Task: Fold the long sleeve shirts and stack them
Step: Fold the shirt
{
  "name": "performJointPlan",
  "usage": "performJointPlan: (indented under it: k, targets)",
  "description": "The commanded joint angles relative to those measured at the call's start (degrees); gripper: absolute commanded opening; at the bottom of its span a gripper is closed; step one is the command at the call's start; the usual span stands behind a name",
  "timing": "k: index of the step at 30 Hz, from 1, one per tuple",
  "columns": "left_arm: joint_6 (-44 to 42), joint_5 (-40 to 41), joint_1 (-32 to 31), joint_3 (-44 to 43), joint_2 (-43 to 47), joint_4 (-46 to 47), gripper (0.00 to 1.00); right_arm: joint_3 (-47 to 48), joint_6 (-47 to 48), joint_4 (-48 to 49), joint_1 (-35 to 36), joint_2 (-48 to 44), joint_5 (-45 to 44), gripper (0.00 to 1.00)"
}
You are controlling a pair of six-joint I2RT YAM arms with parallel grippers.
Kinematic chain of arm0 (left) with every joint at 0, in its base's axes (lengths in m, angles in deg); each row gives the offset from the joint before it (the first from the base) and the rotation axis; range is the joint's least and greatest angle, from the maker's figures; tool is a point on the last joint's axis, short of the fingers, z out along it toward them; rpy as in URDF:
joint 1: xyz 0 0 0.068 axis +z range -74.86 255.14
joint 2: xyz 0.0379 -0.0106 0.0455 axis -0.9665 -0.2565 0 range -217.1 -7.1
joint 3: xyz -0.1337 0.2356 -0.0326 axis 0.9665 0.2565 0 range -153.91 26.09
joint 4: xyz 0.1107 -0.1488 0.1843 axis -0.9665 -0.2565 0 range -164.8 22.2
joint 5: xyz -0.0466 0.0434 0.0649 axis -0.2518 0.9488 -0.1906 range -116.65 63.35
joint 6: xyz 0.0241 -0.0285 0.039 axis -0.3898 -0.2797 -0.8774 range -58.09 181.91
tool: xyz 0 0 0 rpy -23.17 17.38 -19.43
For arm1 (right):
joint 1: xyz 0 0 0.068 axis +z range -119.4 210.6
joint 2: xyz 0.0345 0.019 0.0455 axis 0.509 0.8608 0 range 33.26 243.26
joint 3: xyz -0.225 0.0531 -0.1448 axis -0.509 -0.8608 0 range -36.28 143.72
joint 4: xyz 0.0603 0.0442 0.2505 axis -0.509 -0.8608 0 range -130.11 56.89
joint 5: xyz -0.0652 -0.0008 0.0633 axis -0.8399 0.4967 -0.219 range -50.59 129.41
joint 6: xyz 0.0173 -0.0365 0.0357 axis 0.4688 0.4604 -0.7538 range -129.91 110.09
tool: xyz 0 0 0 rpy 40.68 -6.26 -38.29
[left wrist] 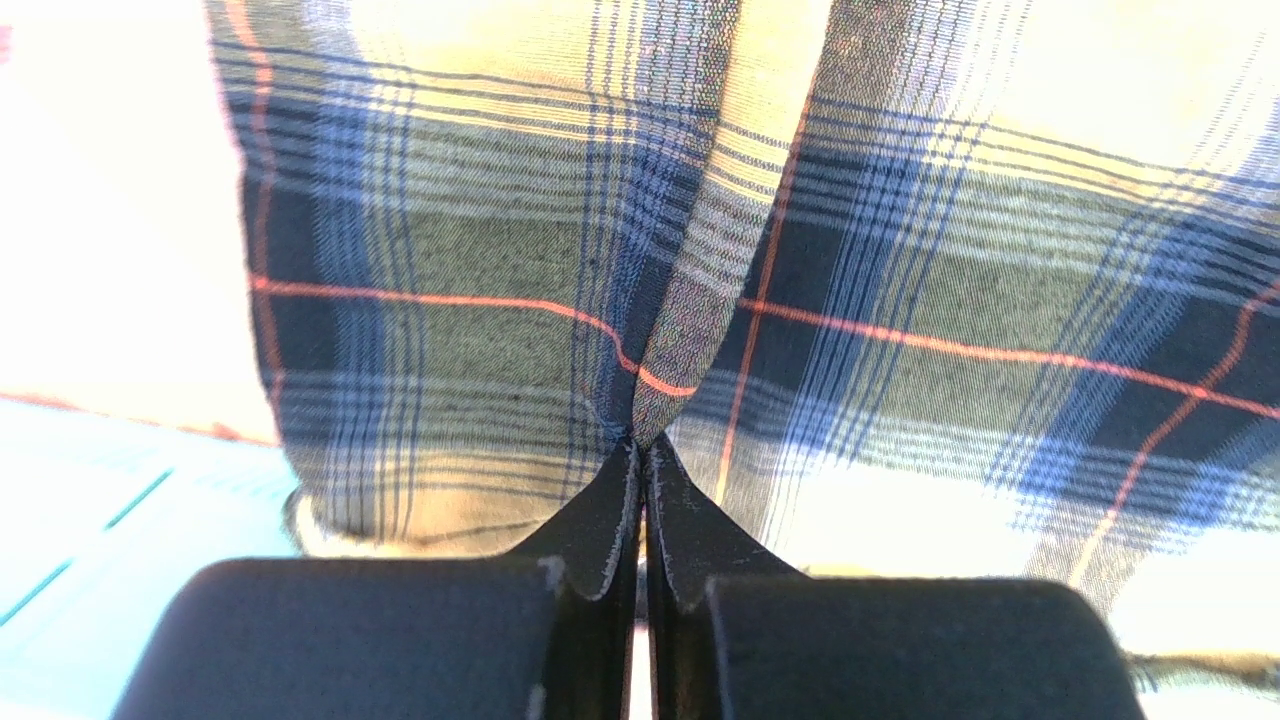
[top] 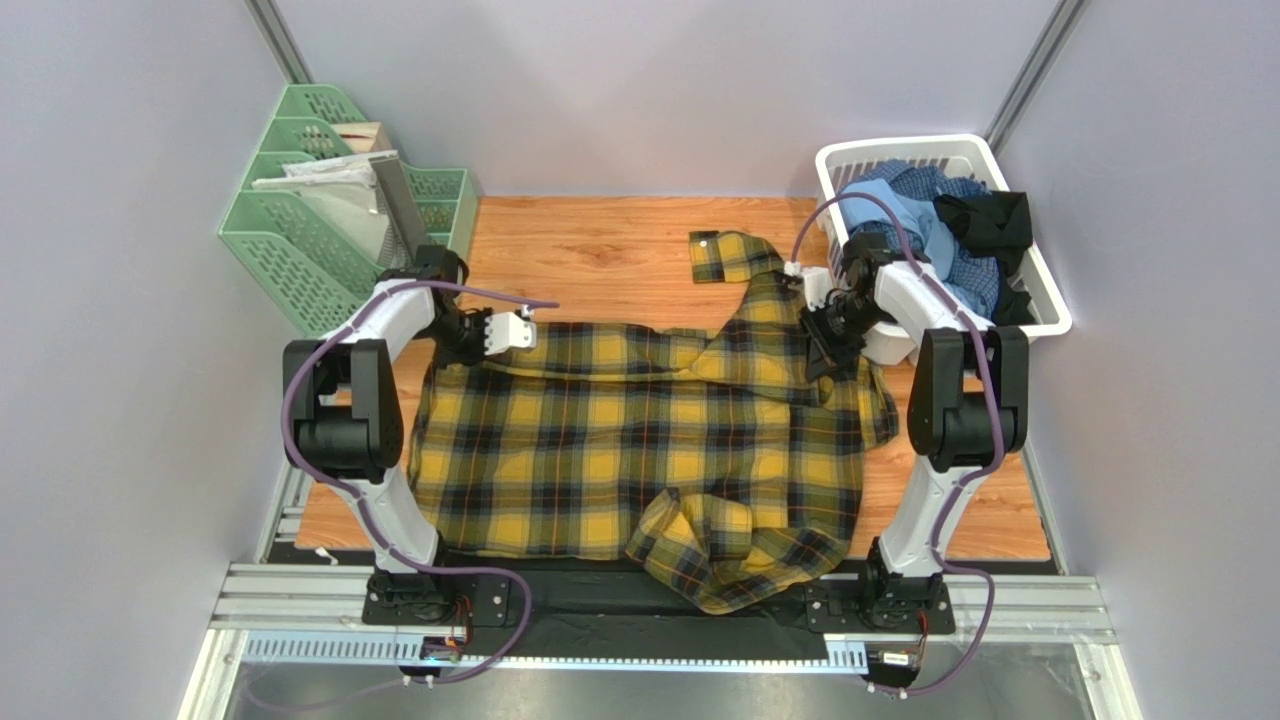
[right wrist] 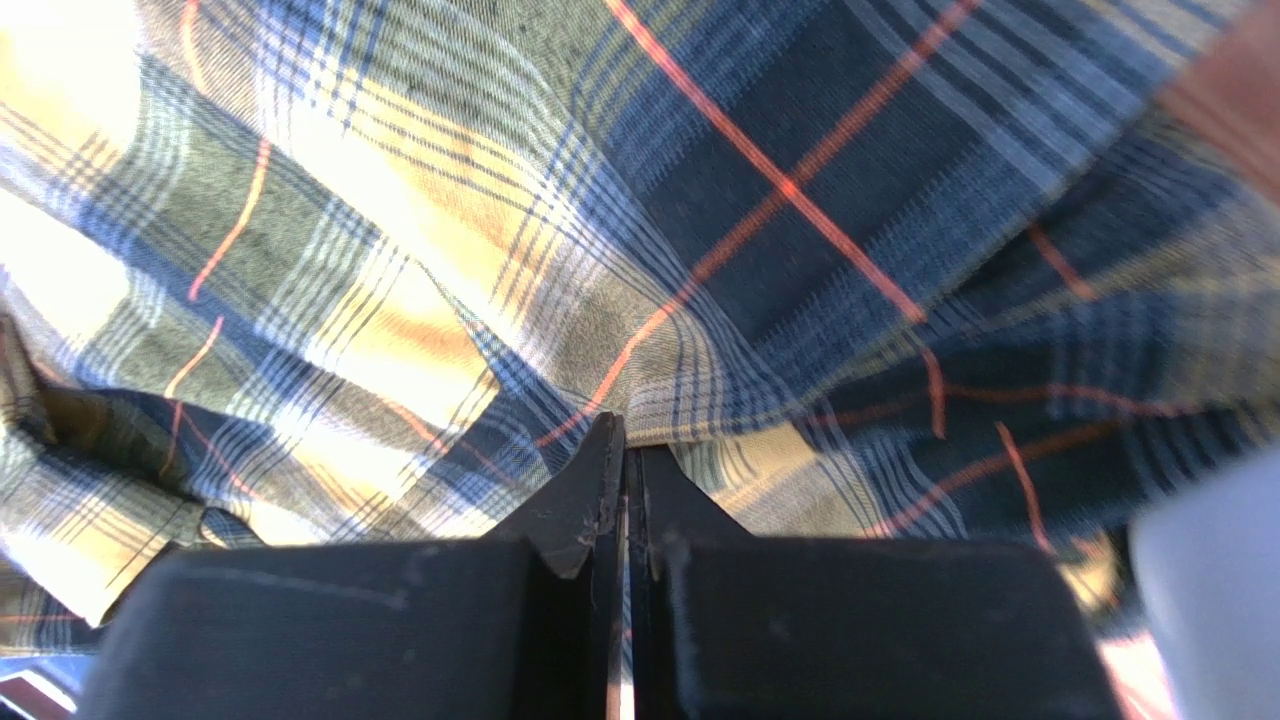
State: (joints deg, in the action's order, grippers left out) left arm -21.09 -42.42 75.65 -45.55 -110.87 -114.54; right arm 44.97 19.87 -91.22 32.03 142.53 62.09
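Far left: green file trays [top: 323, 225] with papers in them, at the table's far-left corner. Next, left gripper [left wrist: 643, 450] sits at the far-left corner of the plaid shirt [top: 631, 435], jaws pinched tight on a raised fold of the cloth. The shirt is spread mostly flat across the middle of the wooden table [top: 601, 240]. Its far sleeve [top: 724, 255] runs toward the back; its near sleeve [top: 721, 548] is bunched at the near edge. Then right gripper [right wrist: 625, 447], at the shirt's far-right part, jaws likewise clamped on a plaid fold. Far right: white laundry basket [top: 1044, 300], just beside the right arm, with other shirts [top: 939, 218] piled inside: light blue, blue-checked, black.
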Motion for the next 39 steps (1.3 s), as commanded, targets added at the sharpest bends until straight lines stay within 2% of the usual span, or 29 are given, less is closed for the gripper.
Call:
performJointPlan:
  k: [1,6,16,24,31,32,33,34,35,36,37,38,39]
  targets:
    - [-0.3,-1.8,0.1,-2.3,4.0,-4.1,0.0,2.5,0.2,-2.0,-0.8,-4.8,2.0,0.0]
    - [-0.7,-1.5,0.1,-2.5,5.2,-5.2,0.0,3.5,1.0,-4.7,-3.1,-6.3,3.1,0.0]
    - [-2.5,-2.1,0.3,-0.2,8.8,-10.1,0.0,2.0,3.2,-7.7,-3.4,-8.3,2.8,0.0]
    - [-1.8,-0.1,-0.2,4.4,5.8,-9.2,0.0,1.0,2.8,-5.5,-3.4,-4.6,2.2,0.0]
    - [-0.3,2.5,-0.1,5.1,1.7,-5.7,0.0,-1.5,4.0,-4.8,-2.6,-2.6,1.0,0.0]
    - [-0.1,2.4,-0.2,4.8,1.6,-5.5,0.02,-2.0,4.2,-4.9,-2.3,-2.5,0.3,0.0]
    - [0.4,2.1,-0.1,4.6,1.5,-5.4,0.17,-2.1,4.6,-5.5,-2.0,-2.6,-0.2,0.02]
    - [0.6,1.7,-0.1,4.3,1.9,-5.5,0.25,-2.0,5.2,-6.0,-1.8,-2.8,-0.4,0.17]
    - [1.1,1.0,-0.2,3.1,2.3,-5.9,0.31,-0.7,5.3,-6.5,-1.8,-3.4,0.0,0.28]
    - [2.4,-1.4,0.0,2.2,2.9,-7.1,0.53,0.3,5.1,-6.8,-1.8,-3.9,0.0,0.36]
    - [2.9,-2.8,-0.1,1.2,4.3,-8.1,0.58,1.9,4.9,-6.8,-1.7,-5.1,0.1,0.49]
    - [3.8,-4.4,-0.1,-1.2,5.0,-9.1,0.63,5.4,4.0,-6.8,-1.7,-5.4,0.6,0.53]
    - [6.2,-8.0,-0.1,-2.5,5.8,-10.2,0.78,7.7,3.4,-6.8,-1.7,-5.6,1.0,0.56]
